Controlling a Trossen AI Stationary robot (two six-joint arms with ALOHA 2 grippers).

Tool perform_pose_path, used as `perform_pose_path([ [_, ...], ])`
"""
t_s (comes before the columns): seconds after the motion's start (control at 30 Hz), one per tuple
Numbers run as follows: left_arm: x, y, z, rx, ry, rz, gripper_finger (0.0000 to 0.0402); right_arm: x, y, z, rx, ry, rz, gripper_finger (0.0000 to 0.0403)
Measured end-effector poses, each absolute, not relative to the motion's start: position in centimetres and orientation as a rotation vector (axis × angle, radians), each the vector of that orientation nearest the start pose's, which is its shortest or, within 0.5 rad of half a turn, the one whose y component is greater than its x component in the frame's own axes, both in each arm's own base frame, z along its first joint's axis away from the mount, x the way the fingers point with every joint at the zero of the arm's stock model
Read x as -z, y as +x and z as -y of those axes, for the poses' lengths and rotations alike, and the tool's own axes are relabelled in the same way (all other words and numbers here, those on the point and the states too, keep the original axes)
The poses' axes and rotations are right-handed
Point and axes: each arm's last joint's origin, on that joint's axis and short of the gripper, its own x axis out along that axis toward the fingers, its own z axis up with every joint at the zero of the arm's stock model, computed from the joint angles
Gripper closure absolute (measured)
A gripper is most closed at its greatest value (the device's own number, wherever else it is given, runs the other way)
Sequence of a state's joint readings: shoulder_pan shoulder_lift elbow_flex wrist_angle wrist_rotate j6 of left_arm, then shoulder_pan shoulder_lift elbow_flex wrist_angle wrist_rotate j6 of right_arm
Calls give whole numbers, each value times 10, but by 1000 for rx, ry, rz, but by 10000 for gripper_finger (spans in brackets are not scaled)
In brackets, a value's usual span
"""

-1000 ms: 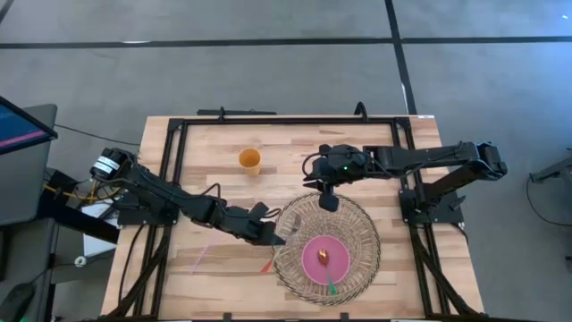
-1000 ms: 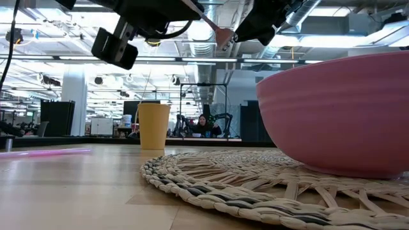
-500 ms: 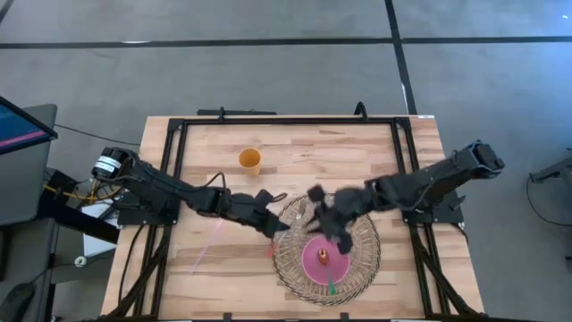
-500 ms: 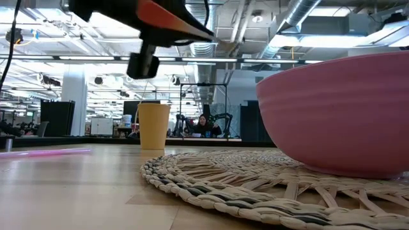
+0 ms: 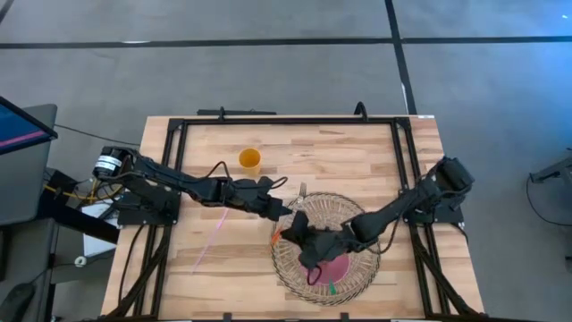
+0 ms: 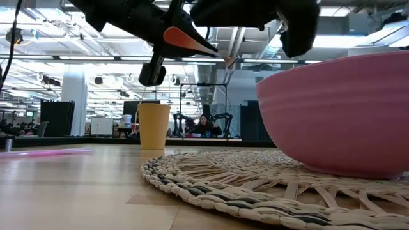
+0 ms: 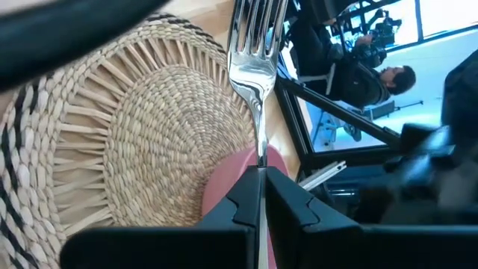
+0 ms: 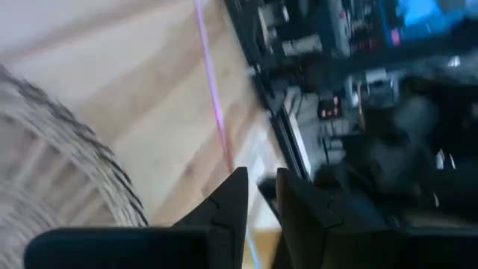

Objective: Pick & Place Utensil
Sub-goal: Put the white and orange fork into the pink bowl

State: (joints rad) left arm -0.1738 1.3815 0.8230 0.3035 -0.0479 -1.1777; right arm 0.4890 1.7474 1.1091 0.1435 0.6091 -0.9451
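Above the round woven straw mat (image 5: 356, 220), the left gripper (image 5: 280, 211) clamps a shiny steel fork (image 7: 255, 63); the right gripper (image 5: 293, 234), fingers nearly closed, stretches high above the table by the fork's handle.

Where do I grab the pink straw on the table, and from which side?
Take the pink straw at mid-length, straight down from above, tool fingers across it: it lies flat and diagonal, apart from the woven mat.
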Motion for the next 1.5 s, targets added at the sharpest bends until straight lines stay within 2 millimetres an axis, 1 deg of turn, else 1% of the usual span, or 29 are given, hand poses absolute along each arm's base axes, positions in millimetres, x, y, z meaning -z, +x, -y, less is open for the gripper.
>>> perform_pose_path([
  [0.2, -260, 299, 51, -36, -1141, -293, 392, -210, 347, -166, -88, -1209, -481, 337],
  [0.57, -261, 299, 51, -30, -1156, -281, 392, -208, 354, -149, -49, -1193, -515, 337],
  [0.7, -265, 300, 52, 8, -1163, -259, 390, -208, 355, -148, -55, -1195, -523, 339],
  [0.77, -265, 300, 52, 12, -1164, -262, 387, -208, 355, -147, -52, -1198, -520, 347],
  [0.9, -263, 300, 52, 9, -1164, -269, 378, -210, 356, -147, -57, -1225, -514, 389],
  [0.93, -263, 300, 52, 6, -1163, -271, 376, -210, 356, -147, -55, -1222, -512, 394],
  [1.07, -265, 300, 52, 12, -1165, -253, 372, -206, 355, -147, -72, -1228, -531, 390],
  [1.2, -265, 300, 52, 10, -1164, -257, 371, -206, 354, -147, -74, -1216, -537, 398],
  [1.33, -265, 300, 52, 7, -1161, -256, 371, -206, 353, -149, -43, -1152, -536, 396],
  [1.5, -267, 300, 52, 25, -1075, -241, 371, -214, 345, -158, 21, -1148, -532, 398],
])
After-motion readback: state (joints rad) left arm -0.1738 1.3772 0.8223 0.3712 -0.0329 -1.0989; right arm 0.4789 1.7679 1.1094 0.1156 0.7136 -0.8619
